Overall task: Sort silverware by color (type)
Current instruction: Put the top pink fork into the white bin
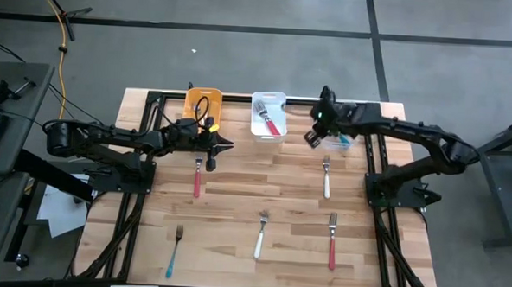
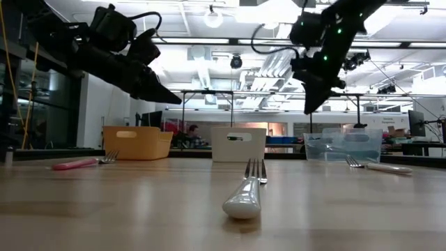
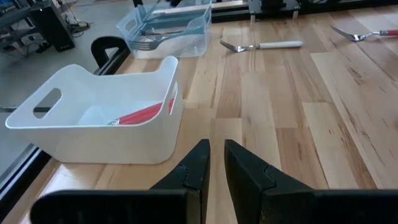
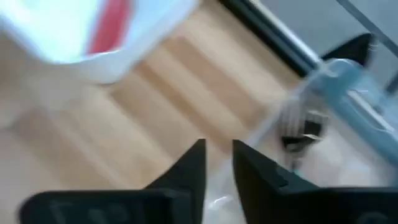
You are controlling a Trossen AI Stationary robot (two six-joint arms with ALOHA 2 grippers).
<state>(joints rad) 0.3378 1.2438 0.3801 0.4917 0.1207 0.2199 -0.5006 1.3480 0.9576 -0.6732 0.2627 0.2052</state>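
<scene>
At the upper right of the overhead frame my right gripper hangs beside the clear blue-tinted plastic bin, fingers a narrow gap apart, nothing between them. Its wrist camera is blurred but shows that bin with fork heads inside, which overhead barely shows. My left gripper sits upper centre-left, between the orange plastic bin and the white plastic bin, fingers a slit apart, empty. Left wrist view shows a red handle lying in the white bin.

Loose forks on the light wooden table:
- red-handled fork, just below the left gripper
- white-handled fork, right of centre
- white-handled fork, lower centre
- red-handled fork, lower right
- teal-handled fork, lower left

The table-level view puts the lower-centre white fork nearest; the teal one doesn't show there.
</scene>
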